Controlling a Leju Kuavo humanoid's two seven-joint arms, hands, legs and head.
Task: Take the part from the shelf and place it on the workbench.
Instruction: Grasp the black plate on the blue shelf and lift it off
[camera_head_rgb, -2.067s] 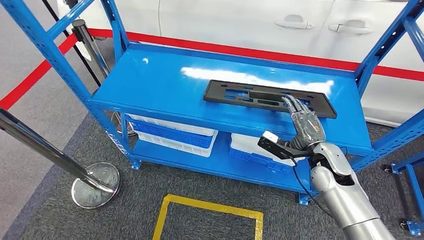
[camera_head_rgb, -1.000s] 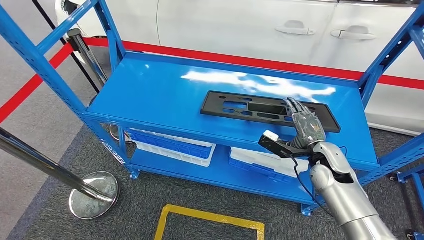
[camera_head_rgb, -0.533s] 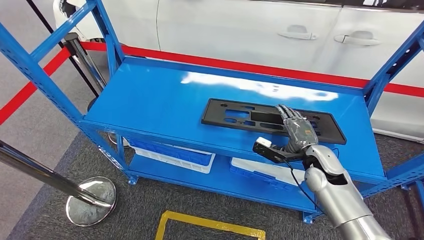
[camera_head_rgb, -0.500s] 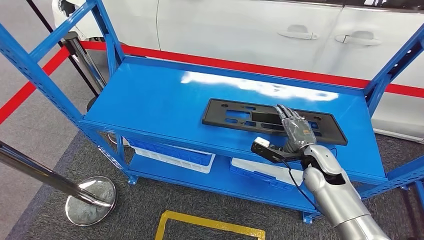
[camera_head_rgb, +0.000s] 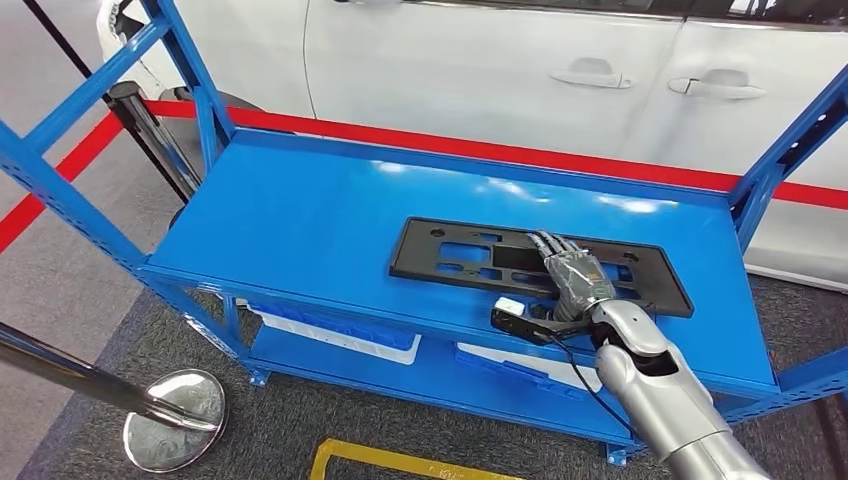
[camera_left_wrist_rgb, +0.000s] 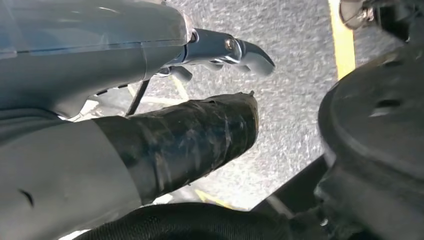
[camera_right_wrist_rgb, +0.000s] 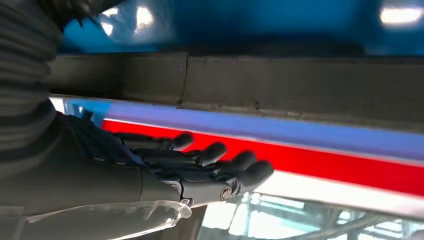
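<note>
One flat black part (camera_head_rgb: 538, 264) lies on the shelf (camera_head_rgb: 300, 215); it looks stiff, light. The right hand (camera_head_rgb: 570, 272) rests on it, fingers straight, gripping nothing; take its near edge

Part (camera_head_rgb: 470, 255) flat on shelf (camera_head_rgb: 300, 210), right robot hand (camera_head_rgb: 567, 270) above it.

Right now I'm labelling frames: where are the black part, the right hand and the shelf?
black part (camera_head_rgb: 450, 250): head view, its left half.
right hand (camera_head_rgb: 570, 272): head view, back of the hand.
shelf (camera_head_rgb: 300, 210): head view, bare top deck.

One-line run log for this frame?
phase: reach | right hand: open, over black part | part: flat on shelf | left hand: hanging
</note>
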